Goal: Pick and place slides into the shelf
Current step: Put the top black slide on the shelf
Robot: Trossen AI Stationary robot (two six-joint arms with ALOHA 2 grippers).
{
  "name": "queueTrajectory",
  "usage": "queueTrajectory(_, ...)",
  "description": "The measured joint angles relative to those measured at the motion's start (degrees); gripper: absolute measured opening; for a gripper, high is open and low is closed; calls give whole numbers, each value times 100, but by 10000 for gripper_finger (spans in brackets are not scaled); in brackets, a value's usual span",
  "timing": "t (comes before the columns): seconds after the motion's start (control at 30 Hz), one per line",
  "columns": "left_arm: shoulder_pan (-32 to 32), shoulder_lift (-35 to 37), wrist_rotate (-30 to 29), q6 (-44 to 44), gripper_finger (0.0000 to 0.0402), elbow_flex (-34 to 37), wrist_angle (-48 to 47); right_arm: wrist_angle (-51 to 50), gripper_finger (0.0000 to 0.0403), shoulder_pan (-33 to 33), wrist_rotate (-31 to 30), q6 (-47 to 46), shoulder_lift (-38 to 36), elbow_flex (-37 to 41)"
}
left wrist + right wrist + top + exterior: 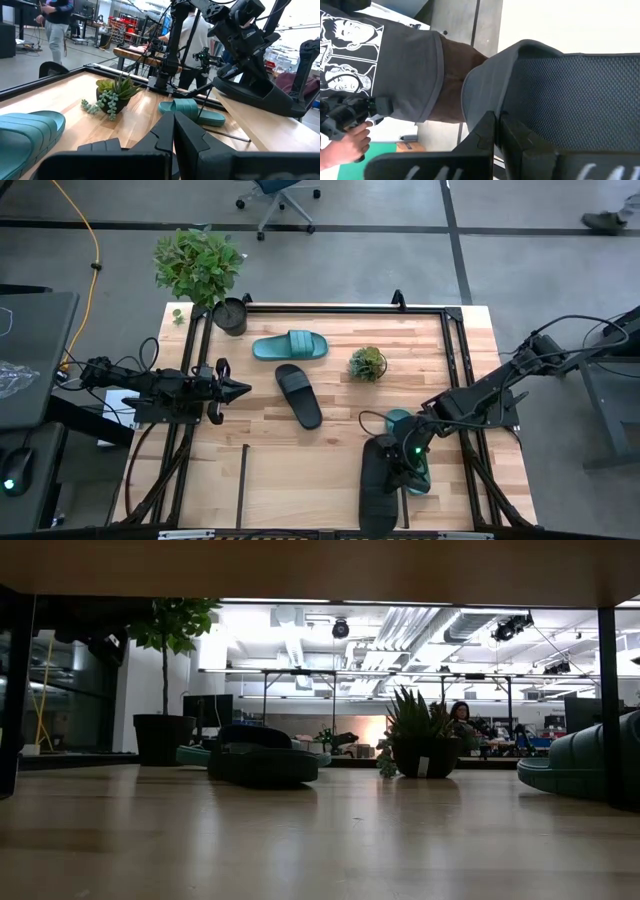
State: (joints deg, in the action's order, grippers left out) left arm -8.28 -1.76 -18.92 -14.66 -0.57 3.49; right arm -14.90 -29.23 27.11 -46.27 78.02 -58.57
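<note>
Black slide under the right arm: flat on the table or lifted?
Lifted. The left wrist view shows the black slide tilted in the air, gripped by the right gripper, clear of the table.

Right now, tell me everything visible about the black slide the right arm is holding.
The black slide is a rubber-looking sandal with a wide strap and a finely textured footbed. The right end effector is shut on it, holding it tilted above the table's near right edge. A teal slide lies right beside it, partly hidden under the arm; contact between them cannot be judged.

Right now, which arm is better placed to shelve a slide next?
Right: the right tool holds a black slide, raised; the left tool waits shut and empty at the left.
</note>
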Motion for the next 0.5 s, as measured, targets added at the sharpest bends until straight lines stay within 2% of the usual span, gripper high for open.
queueTrajectory(0.5,-1,0,0,87,1,1,0,-386,0,-9,-15,-154,-149,2)
